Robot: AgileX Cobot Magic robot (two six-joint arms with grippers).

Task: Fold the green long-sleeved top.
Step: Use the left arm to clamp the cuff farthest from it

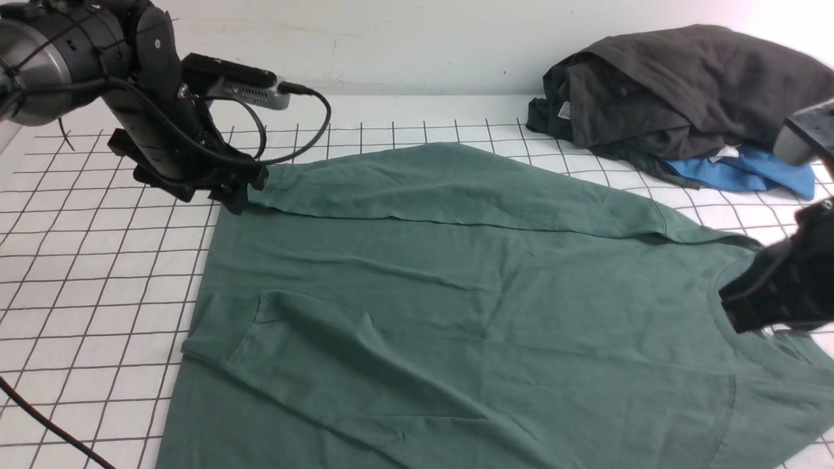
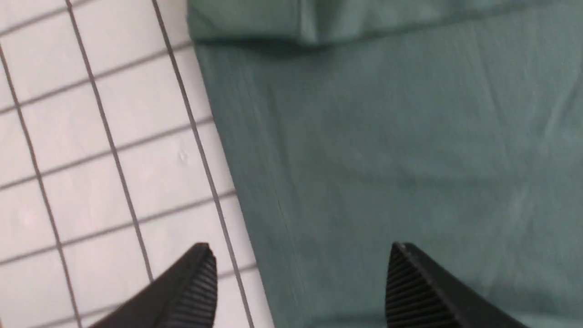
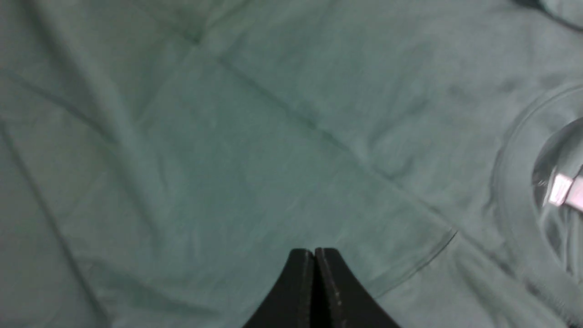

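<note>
The green long-sleeved top (image 1: 456, 293) lies spread flat on the gridded table, neck toward the right. One sleeve (image 1: 456, 189) is folded across its far side and another across its near side (image 1: 313, 352). My left gripper (image 1: 241, 192) hangs at the far sleeve's cuff end, open. In the left wrist view the left gripper (image 2: 299, 248) holds nothing; one fingertip (image 2: 200, 273) is over the table, the other over green cloth (image 2: 387, 136). My right gripper (image 1: 733, 306) is shut and empty by the collar. The right wrist view shows the right gripper (image 3: 314, 250) above cloth, near the white neck label (image 3: 562, 191).
A dark grey-black heap of clothes (image 1: 671, 85) lies at the back right, with a bright blue garment (image 1: 743, 172) under its near edge. The white gridded table (image 1: 98, 260) shows bare to the left of the top. A black cable (image 1: 45, 423) crosses the near left corner.
</note>
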